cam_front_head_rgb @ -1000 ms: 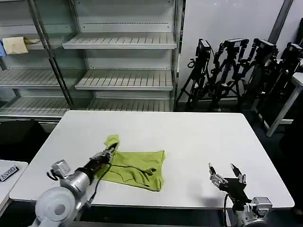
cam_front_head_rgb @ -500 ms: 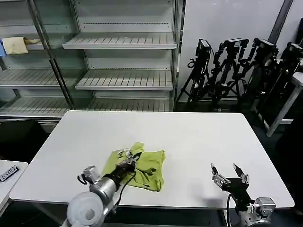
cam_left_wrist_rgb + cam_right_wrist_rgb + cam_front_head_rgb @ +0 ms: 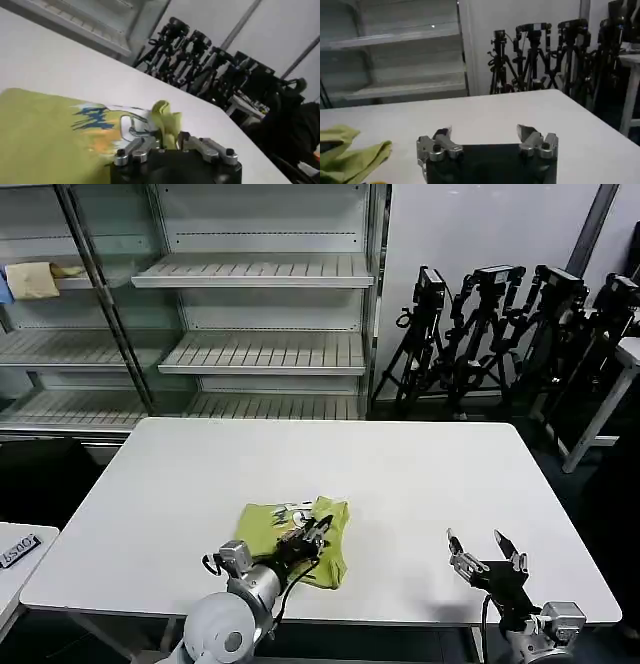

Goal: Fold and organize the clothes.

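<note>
Head view shows the T-shirt (image 3: pixel 295 534) lying partly folded near the table's (image 3: pixel 420 474) front edge, the left gripper (image 3: pixel 312 531) clenched on a bunched fold of it. Soft, light cotton likely sags, so gripping an edge or corner suits best. Right gripper (image 3: pixel 485 554) hovers released, well apart. No containers appear.

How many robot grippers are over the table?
2. The left gripper pinches the yellow-green T-shirt near the front edge; the right gripper hovers open at the front right.

Lime yellow-green T-shirt (image 3: pixel 290 534) with a white, blue and orange print; white table (image 3: pixel 400 474); black tripods (image 3: pixel 500 334).
</note>
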Action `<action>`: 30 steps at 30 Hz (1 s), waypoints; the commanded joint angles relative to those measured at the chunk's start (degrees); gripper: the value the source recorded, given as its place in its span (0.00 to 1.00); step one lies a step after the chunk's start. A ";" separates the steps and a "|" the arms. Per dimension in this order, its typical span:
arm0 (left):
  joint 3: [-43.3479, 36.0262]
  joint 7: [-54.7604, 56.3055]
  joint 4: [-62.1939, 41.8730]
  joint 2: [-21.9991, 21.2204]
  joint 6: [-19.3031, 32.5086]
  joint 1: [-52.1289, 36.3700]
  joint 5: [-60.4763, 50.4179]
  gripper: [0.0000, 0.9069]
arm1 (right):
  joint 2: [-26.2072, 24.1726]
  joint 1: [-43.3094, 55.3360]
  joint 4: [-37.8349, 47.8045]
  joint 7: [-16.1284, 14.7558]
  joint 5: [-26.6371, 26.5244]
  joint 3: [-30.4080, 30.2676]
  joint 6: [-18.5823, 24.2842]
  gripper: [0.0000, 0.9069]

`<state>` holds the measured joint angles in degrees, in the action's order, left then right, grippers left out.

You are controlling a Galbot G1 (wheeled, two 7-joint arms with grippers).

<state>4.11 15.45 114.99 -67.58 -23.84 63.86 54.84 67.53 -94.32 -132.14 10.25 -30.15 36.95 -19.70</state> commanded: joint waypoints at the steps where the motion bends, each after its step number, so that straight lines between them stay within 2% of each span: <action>1: -1.31 -1.25 0.57 -0.33 -0.37 0.03 -1.35 1.00 | 0.08 0.22 0.09 0.05 0.07 -0.28 -0.03 1.00; 6: 1.33 -1.41 6.11 1.73 -0.44 2.29 0.94 1.00 | 0.25 0.41 -0.13 0.03 0.16 -0.59 -0.07 1.00; 11: 7.24 -0.61 9.14 5.51 0.22 5.14 -1.28 1.00 | 0.43 0.79 0.25 -0.01 0.16 -1.06 -0.06 1.00; 19: 17.16 1.40 4.92 10.35 0.78 6.93 -3.70 1.00 | 0.84 1.82 0.86 -0.01 0.42 -2.12 -0.06 1.00; 25: 17.82 2.25 -0.62 10.03 1.04 6.58 -3.47 1.00 | 1.25 1.93 1.01 0.02 1.07 -2.78 -0.08 1.00; 30: 16.15 2.13 -2.96 7.70 0.48 6.36 -2.36 1.00 | 1.24 1.72 0.84 0.05 1.13 -2.48 -0.17 1.00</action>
<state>17.36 16.99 117.29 -59.76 -23.10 69.41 52.32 68.83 -92.66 -131.28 10.26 -29.10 34.48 -19.82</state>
